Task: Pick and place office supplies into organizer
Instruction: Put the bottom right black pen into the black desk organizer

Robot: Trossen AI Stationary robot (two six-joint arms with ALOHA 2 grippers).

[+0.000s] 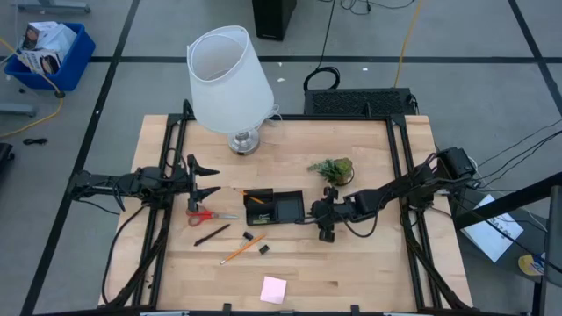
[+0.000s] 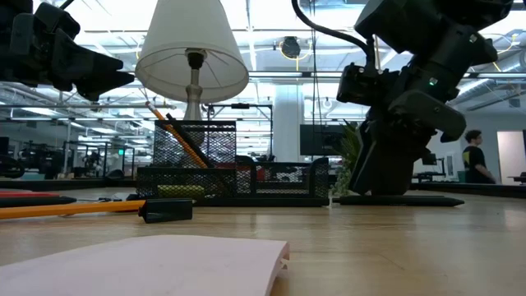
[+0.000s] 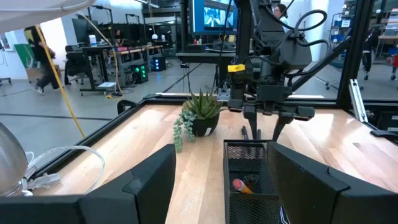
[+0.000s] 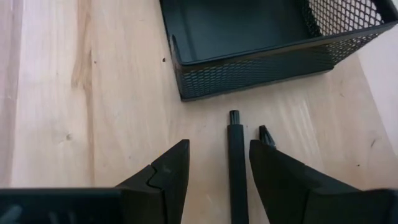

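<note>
— Where is your right gripper (image 4: pixel 217 171) now?

— Low over the table (image 1: pixel 351 263), just beside the right end of the mesh organizer (image 1: pixel 274 208). My fingers stand apart, moderately wide, with a thin black pen (image 4: pixel 234 168) lying between them, flat on the wood. I'm not gripping it; there's a gap on both sides. I judge I'm straddling it to close and lift.

— Why that approach?

— The pen lies lengthwise along my fingers' line, tip toward the organizer wall, so closing across the barrel should catch it squarely. The nearest compartment is shallow and bare, an easy drop.

— The left gripper (image 1: pixel 211 179)?

— It hangs above the table's left side, fingers spread wide, holding nothing, over the red-handled scissors (image 1: pixel 206 214). Waiting, I'd say.

— What else is out?

— A pencil (image 1: pixel 236 253), another black pen (image 1: pixel 212 234), two small black bits (image 1: pixel 255 242) and the pink sticky-note pad (image 1: pixel 273 289) lie loose on the wood. One pencil leans in the organizer's tall cup. The white lamp (image 1: pixel 228 83) and small green plant (image 1: pixel 332 168) stand behind it.

— Any writing?

— None I can read on the supplies or the organizer.
</note>
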